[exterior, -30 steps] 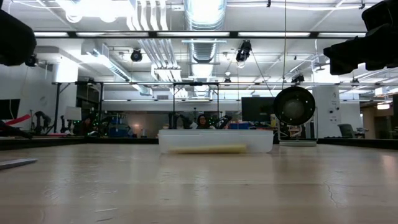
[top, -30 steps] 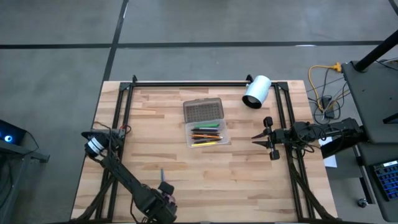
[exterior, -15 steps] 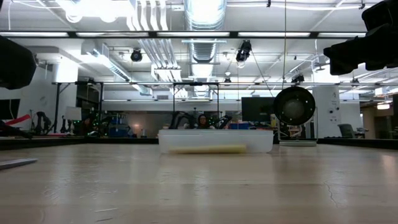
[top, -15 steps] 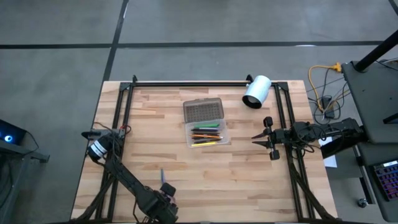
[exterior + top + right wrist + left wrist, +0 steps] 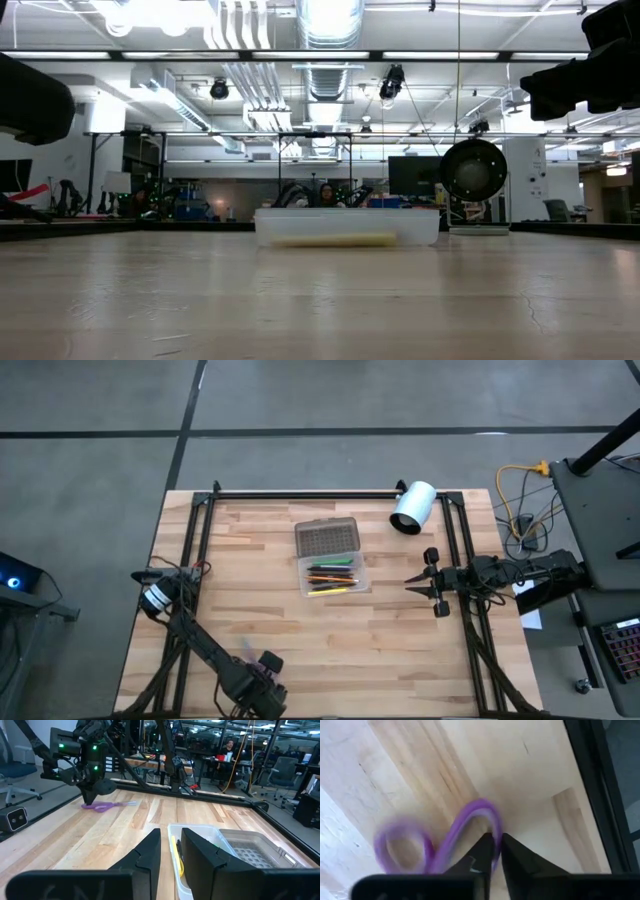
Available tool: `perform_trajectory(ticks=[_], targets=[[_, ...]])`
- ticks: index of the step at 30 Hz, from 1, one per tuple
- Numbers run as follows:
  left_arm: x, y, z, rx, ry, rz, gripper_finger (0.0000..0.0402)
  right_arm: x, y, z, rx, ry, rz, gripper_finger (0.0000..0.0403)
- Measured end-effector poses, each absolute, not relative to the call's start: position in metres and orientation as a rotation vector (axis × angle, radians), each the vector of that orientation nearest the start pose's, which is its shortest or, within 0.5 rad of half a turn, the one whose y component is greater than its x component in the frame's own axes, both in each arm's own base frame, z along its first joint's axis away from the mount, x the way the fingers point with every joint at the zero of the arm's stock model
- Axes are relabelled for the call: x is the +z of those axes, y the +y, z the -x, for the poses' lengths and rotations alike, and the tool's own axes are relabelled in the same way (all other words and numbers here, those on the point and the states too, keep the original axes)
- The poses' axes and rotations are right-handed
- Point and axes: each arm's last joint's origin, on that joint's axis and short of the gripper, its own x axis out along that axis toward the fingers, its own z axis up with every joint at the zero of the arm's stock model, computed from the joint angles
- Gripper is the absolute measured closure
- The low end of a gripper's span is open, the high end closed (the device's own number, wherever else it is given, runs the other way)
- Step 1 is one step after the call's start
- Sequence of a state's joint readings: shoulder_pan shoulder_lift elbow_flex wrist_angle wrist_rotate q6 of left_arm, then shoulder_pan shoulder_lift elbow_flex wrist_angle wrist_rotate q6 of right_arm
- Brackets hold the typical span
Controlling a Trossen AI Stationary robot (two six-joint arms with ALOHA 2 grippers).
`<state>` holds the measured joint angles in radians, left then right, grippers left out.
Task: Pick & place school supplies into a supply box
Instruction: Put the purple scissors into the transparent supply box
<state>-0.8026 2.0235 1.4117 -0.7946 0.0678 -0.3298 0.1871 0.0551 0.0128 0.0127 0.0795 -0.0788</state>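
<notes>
The purple-handled scissors (image 5: 106, 806) lie near the table's near left corner, blades pointing away from my left gripper (image 5: 497, 839), which points down over their handle end and is shut on it. The supply box (image 5: 333, 575), a clear case with several pens inside and its grey lid (image 5: 327, 538) on the far side, sits at the table's middle. My right gripper (image 5: 171, 840) waits level at the right edge, open, with nothing between its fingers. In the high view the scissors are mostly hidden under my left arm (image 5: 255, 678). My left gripper pinches the rim of one purple handle loop (image 5: 490, 815) between its two fingers, coming from above and pointing down. The other loop (image 5: 402, 845) lies free beside the fingers. In the right wrist view the scissors look flat on the wood, blades (image 5: 129, 803) away from the gripper.
A white cylinder (image 5: 412, 508) lies at the far right of the table. Black frame rails (image 5: 200, 530) run along the left, far and right sides. Bare wood stretches between the scissors and the supply box.
My left gripper has sunk a little toward the table. The scissors' blade, which pointed toward the far edge beside the gripper, has swung toward the left and has gone from the low view's left edge.
</notes>
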Motion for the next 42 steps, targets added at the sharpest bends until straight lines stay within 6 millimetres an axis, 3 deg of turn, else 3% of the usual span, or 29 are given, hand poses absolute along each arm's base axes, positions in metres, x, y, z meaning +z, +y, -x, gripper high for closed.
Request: perform_trajectory(ticks=[26, 42], targets=[[0.163, -0.268, -0.283, -0.331, 1.344, -0.36, 0.04, 0.165, 0.016, -0.099, 0.109, 0.026, 0.083, 0.0335], [0.192, -0.241, -0.314, -0.202, 1.203, -0.462, 0.0401, 0.165, 0.016, -0.099, 0.109, 0.025, 0.083, 0.0335]])
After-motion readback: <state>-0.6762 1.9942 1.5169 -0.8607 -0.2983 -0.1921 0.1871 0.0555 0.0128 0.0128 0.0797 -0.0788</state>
